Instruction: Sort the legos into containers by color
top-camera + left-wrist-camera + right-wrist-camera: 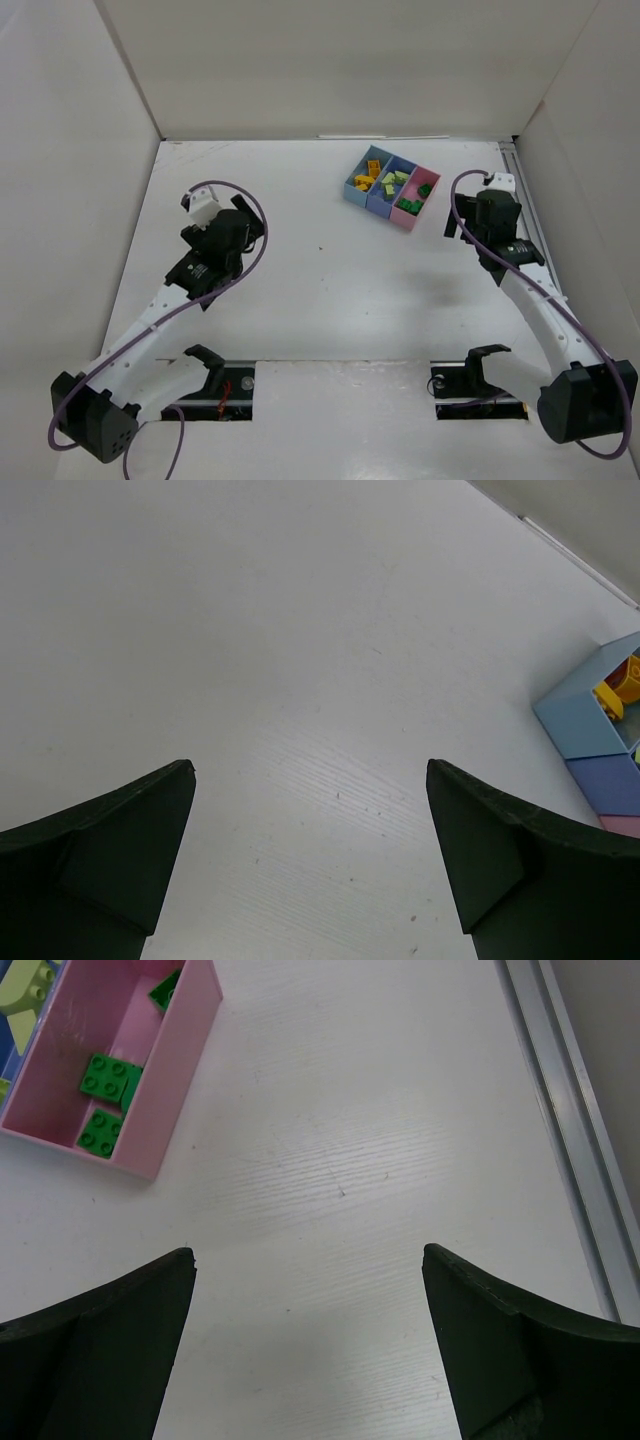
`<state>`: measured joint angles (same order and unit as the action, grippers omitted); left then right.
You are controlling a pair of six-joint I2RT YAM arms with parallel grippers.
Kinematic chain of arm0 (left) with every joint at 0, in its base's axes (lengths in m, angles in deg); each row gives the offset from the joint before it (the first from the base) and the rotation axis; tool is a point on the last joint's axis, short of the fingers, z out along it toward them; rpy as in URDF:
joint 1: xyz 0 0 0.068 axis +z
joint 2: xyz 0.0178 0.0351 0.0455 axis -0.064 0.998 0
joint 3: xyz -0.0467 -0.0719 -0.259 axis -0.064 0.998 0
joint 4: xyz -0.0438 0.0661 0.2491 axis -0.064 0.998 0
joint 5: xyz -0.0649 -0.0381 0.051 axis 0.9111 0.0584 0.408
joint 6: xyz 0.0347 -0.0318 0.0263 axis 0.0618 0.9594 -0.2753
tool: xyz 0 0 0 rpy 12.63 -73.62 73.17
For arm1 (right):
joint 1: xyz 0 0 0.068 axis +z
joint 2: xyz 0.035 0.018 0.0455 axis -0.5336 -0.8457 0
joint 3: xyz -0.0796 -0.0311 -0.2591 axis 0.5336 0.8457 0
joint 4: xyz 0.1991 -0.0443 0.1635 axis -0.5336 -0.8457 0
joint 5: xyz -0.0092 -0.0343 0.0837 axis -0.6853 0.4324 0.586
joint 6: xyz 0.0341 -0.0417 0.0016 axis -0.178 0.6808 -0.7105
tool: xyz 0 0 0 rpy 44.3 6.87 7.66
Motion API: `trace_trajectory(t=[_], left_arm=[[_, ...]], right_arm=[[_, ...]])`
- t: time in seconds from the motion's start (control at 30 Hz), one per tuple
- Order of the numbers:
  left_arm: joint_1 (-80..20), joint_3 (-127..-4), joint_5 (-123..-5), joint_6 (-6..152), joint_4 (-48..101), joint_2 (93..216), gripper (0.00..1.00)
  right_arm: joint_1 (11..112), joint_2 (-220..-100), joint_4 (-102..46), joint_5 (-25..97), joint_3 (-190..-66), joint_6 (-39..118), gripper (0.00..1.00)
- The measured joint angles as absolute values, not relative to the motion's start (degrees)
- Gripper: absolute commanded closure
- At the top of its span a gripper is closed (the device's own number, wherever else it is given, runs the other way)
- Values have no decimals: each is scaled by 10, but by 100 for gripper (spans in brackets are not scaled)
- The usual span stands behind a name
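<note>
Three joined bins stand at the back right of the table: a light blue bin [363, 172] with yellow-orange legos [366, 176], a darker blue bin [388, 190] with pale lime legos [392, 182], and a pink bin [424, 205] with dark green legos [412, 200]. My left gripper [243, 226] is open and empty over bare table, left of the bins; the light blue bin [585, 720] shows at its view's right edge. My right gripper [462, 222] is open and empty, just right of the pink bin [170, 1070], where green legos [108, 1077] lie.
White walls close the table on the left, back and right. A metal rail [527, 215] runs along the right edge, also in the right wrist view [570, 1110]. Two slots with cables [225, 385] sit at the near edge by the arm bases.
</note>
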<state>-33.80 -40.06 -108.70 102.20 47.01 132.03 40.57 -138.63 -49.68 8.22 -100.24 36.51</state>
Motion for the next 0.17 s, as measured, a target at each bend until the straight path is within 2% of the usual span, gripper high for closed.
trace_trajectory(t=[0.17], left_arm=[[-338, -405, -1088, 1022, 471, 1319, 0]], right_arm=[[405, -1385, -497, 82, -1002, 365, 0]])
